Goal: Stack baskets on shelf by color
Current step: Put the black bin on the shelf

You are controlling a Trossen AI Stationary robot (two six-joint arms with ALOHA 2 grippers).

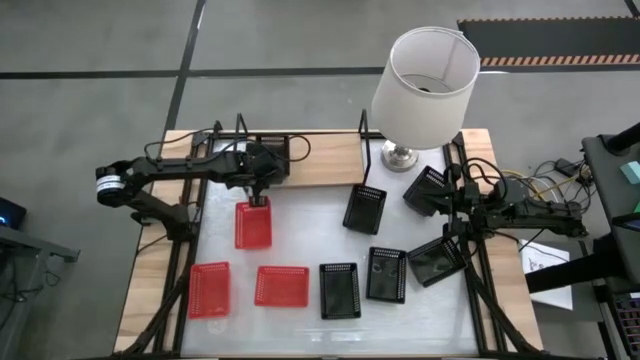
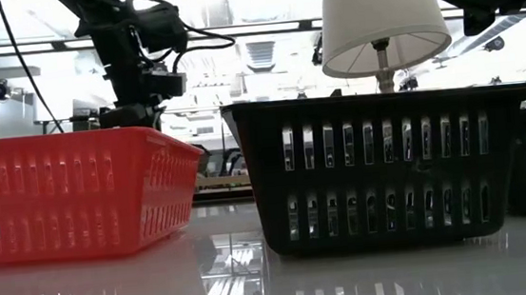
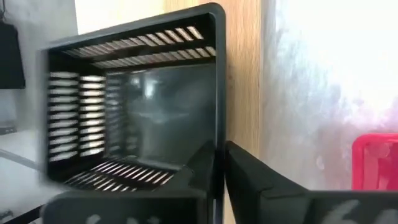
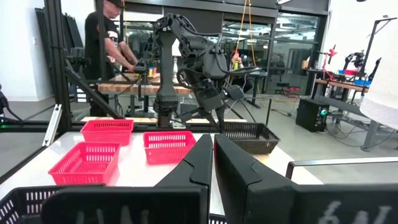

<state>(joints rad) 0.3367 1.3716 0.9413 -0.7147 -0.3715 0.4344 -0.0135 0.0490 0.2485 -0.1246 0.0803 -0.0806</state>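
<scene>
Your left claw (image 3: pixel 219 163) sits at the far left part of the worktop (image 1: pixel 300 330), over the wooden shelf (image 1: pixel 330 160), and its fingers pinch the rim of a black basket (image 3: pixel 134 112) that rests against the shelf plank. The fingers look nearly together on that thin wall, so treat the basket as gripped until you see it settle. Judged from this, the step in hand is setting this black basket down on the shelf.

Lower until the basket base lies flat on the plank, square to its long edge, then part the fingers and lift straight up so the rim does not catch.

A red basket (image 1: pixel 253 225) lies just beside the shelf's near edge under your arm; keep clear of it as you withdraw. Two more red baskets (image 1: pixel 210 290) sit near the worktop's near left corner, and the loose black baskets (image 1: pixel 340 290) spread from the near edge toward the right side, around the table lamp (image 1: pixel 425 85).

Your right claw (image 4: pixel 211 155) waits clenched and empty above the right side.
</scene>
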